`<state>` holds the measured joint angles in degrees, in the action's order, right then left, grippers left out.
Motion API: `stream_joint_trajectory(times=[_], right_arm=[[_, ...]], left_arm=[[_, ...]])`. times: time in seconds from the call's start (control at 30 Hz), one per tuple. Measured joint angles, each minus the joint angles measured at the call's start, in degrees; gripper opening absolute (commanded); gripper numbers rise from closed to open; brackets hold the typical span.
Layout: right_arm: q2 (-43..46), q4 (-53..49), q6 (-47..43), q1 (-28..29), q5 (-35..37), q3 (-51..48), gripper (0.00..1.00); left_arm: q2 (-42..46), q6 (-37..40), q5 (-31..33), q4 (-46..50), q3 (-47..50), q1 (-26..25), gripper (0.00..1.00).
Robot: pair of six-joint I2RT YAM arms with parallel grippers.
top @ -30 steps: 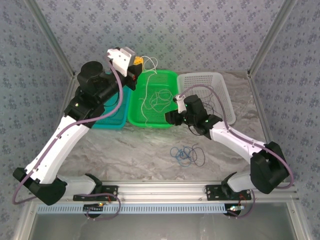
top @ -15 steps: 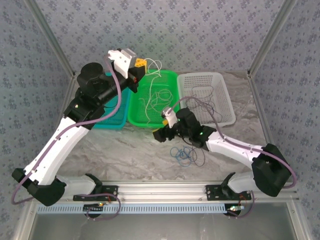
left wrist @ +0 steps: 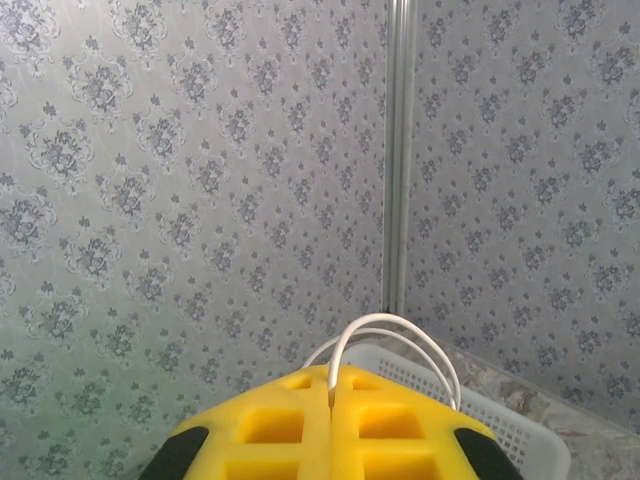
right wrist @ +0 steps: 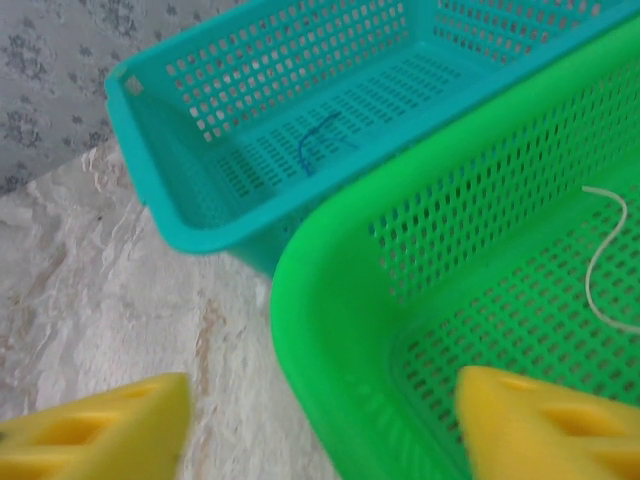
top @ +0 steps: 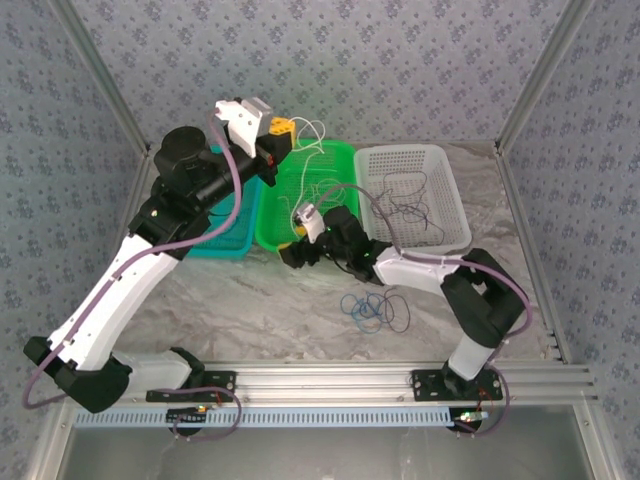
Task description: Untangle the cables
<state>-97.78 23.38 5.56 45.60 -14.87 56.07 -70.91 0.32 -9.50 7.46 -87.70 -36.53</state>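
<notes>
The left gripper [left wrist: 330, 405] stands raised at the 11 o'clock side of the green basket [top: 272, 232]. Its yellow pads are pressed together on a loop of whitish cable [left wrist: 390, 318], and this arm has kept its position over the last second. The right gripper [right wrist: 320, 430] has travelled from the 3 o'clock edge of the green basket, next to the white basket [top: 455, 200], to the 7 o'clock corner. Its fingers are now apart on either side of that rim, with nothing between them. The rest of the whitish cable lies looped in the green basket. A dark cable [top: 410, 210] lies in the white basket, a short blue strand [right wrist: 318, 140] in the teal basket [right wrist: 190, 235], and a blue coil [top: 375, 310] on the table [top: 250, 300] at 5 o'clock. The move suggests the right arm is being positioned to pin or catch the lower whitish loops while the left arm keeps the upper end taut. Separation of that cable appears to be under way but not complete.
</notes>
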Motion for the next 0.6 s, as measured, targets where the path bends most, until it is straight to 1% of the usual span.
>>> stream_joint_trajectory(times=[0.03, 0.07, 0.17, 0.23, 0.33, 0.43, 0.5, 0.6], right_arm=[[-0.55, 0.44, 0.52, -0.20, -0.50, 0.44, 0.19], [-0.61, 0.70, 1.05, -0.28, -1.05, 0.48, 0.13], [0.31, -0.33, 2.82, -0.28, -2.36, 0.44, 0.01], [2.49, -3.37, 3.48, 0.46, -3.10, 0.44, 0.00], [8.20, -10.01, 4.07, 2.40, -4.20, 1.05, 0.00], [12.31, -16.15, 4.09, 3.72, -4.55, 4.98, 0.00], [13.55, -18.45, 4.17, 3.30, -5.11, 8.15, 0.00], [13.79, -21.20, 4.11, 1.20, -4.76, 12.20, 0.00]], left_arm=[[0.07, 0.00, 0.04, 0.00, 0.13, 0.00, 0.00], [0.09, 0.02, 0.09, 0.02, 0.13, 0.04, 0.00], [0.33, 0.00, 0.28, 0.09, 0.17, 0.94, 0.00], [0.57, -0.04, 0.37, 0.09, 0.26, 2.21, 0.00], [1.05, -0.57, 1.01, -0.02, 0.98, 4.31, 0.00], [0.96, -0.85, 1.57, -0.02, 1.55, 5.29, 0.00], [0.39, -0.87, 1.60, -0.13, 1.62, 5.42, 0.00], [-1.38, -0.85, 1.57, -0.28, 1.60, 5.49, 0.00]])
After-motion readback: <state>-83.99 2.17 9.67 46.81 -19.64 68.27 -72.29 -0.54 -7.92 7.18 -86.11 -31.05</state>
